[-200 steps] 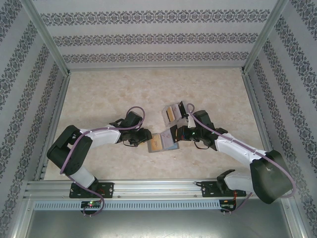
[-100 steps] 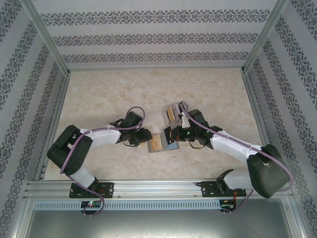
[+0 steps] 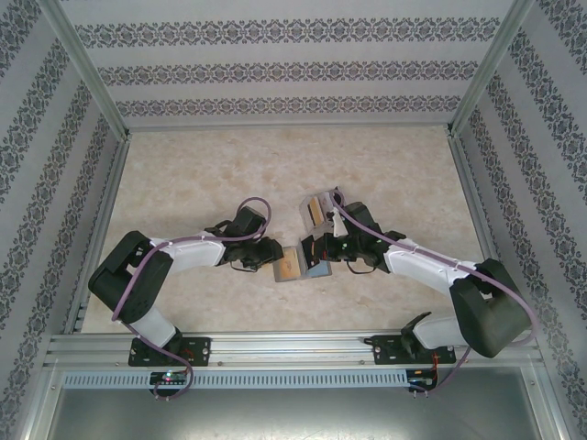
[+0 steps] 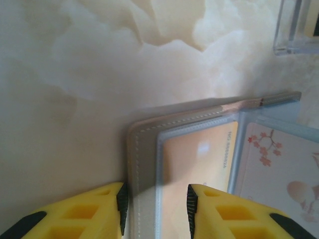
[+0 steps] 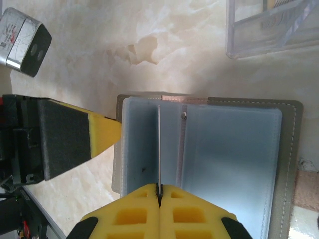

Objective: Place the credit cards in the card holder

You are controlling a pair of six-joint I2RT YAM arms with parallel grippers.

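I had the card holder (image 4: 142, 159) lying open and flat near the middle of the table (image 3: 211, 165), so each arm could reach it from its own side. The clear box (image 3: 318, 209) sat just past it at 12 o'clock.

The left gripper (image 4: 155, 201) was at the holder's 9 o'clock side. Its jaws stood partly open, with the holder's grey edge and a bit of the see-through pocket (image 4: 164, 179) between them. I think it was there to stop the holder sliding or flapping shut. I could not tell if its tips really pressed down. An orange card (image 4: 197, 169) already sat in that pocket, and a card with flowers (image 4: 279, 164) lay in the next one, at 3 o'clock.

The right gripper (image 5: 159, 191) was at the holder's 3 o'clock side. Its jaws were shut tight on a thin credit card (image 5: 159, 144). I saw its black face from above. It was over the panel nearest the right gripper, close to the fold. I think it was held on edge so its thin side could slip into a pocket.
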